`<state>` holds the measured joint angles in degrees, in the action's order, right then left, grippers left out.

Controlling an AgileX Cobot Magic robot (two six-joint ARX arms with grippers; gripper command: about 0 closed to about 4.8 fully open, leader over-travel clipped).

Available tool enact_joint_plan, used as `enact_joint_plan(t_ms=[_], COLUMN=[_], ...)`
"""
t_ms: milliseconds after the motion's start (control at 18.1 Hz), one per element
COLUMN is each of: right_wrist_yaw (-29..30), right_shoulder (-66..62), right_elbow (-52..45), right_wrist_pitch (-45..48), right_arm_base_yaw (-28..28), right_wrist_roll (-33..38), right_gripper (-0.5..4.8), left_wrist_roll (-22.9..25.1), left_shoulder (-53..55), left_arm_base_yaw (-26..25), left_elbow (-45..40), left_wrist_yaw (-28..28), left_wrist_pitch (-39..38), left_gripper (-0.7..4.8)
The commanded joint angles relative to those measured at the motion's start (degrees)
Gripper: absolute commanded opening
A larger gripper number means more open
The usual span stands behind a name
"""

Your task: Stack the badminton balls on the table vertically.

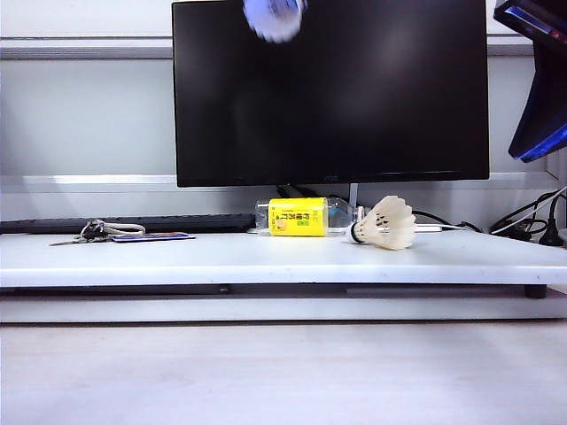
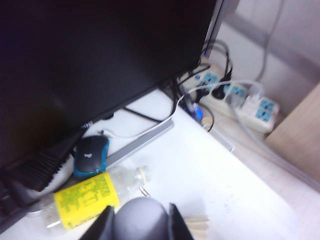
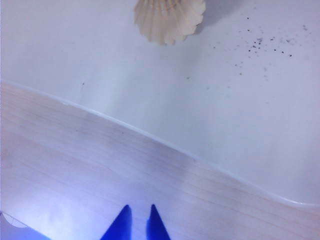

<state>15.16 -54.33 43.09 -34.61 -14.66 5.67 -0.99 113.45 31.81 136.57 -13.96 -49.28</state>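
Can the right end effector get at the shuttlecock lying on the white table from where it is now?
Probably yes. The right end effector, fingertips nearly together, hangs over the wood-grain surface in front of the table, and nothing lies between it and the shuttlecock lying on its side. It would have to open first.

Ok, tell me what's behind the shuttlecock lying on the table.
Behind the shuttlecock on the table lie the yellow-labelled bottle, the monitor and cables. The monitor's stand is mostly hidden behind the bottle and shuttlecock.
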Motion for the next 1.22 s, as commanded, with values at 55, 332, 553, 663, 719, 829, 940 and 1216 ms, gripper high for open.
enact_joint_plan(t_ms=[55,332,553,663,719,829,940,1216], right_wrist_yaw=[0.00,0.02,0.15,0.17,0.20,0.17,0.17,0.13], right_shoulder=[0.09,0.09,0.09,0.09,0.09,0.09,0.09,0.09], right_elbow=[0.09,0.09,0.02,-0.02,-0.02,-0.02,-0.09,-0.31], right_wrist_pitch=[0.55,0.28,0.11,0.04,0.02,0.02,-0.02,-0.52], right_arm_base_yaw=[0.00,0.00,0.00,0.00,0.00,0.00,0.00,0.00], right_wrist_roll=[-0.17,-0.17,-0.17,-0.17,-0.17,-0.17,-0.17,-0.20], right_gripper=[0.53,0.53,0.53,0.53,0.53,0.53,0.53,0.53], left_wrist_roll=[1.68,2.51,2.49,-0.72,-1.53,-2.03,-2.95,-6.03], left_shoulder=[-3.48,-11.69,-20.96,-31.56,-35.10,-40.26,-43.65,-44.52], left_arm_base_yaw=[0.09,0.09,0.04,0.04,-0.02,-1.05,-1.70,-1.66], left_elbow=[0.17,-3.41,-19.71,-38.27,-44.72,-54.53,-64.67,-82.84], left_wrist_yaw=[1.09,4.02,6.93,7.37,7.63,7.91,7.91,7.69], left_wrist_pitch=[-3.56,-5.42,0.70,15.06,19.85,26.32,34.36,62.73], left_gripper=[1.11,1.11,1.11,1.10,1.10,1.10,1.10,1.11])
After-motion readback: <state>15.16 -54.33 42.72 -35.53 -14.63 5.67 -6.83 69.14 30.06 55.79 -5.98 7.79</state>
